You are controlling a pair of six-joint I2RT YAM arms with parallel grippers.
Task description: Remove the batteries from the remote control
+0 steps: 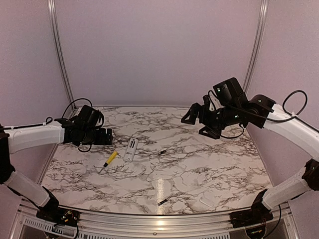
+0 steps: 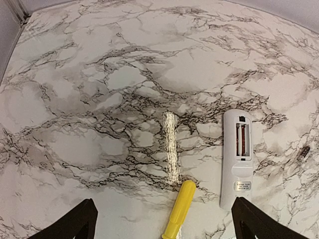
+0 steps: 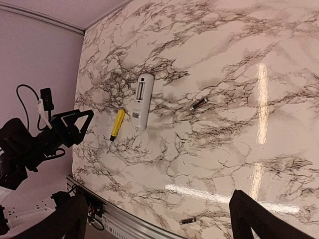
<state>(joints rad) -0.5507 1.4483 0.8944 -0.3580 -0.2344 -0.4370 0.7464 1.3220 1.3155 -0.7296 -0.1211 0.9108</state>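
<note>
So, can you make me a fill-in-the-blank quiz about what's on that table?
The screwdriver beside the remote control has a ___ handle.
Loose on the table lie ___ batteries, one near the remote, the other by the front edge.
The remote's battery compartment is open and ___.
The left fingers and right fingers stand ___, holding nothing.
Missing words: yellow, two, empty, open.

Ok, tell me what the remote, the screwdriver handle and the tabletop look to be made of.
Remote control: white plastic, a smooth matte moulded shell with a small label. Screwdriver handle: probably plastic, yellow, semi-gloss with a soft highlight. Tabletop: marble pattern with a glossy finish that mirrors a streak of light; possibly laminate or film rather than stone, but the look leaves that open.
</note>
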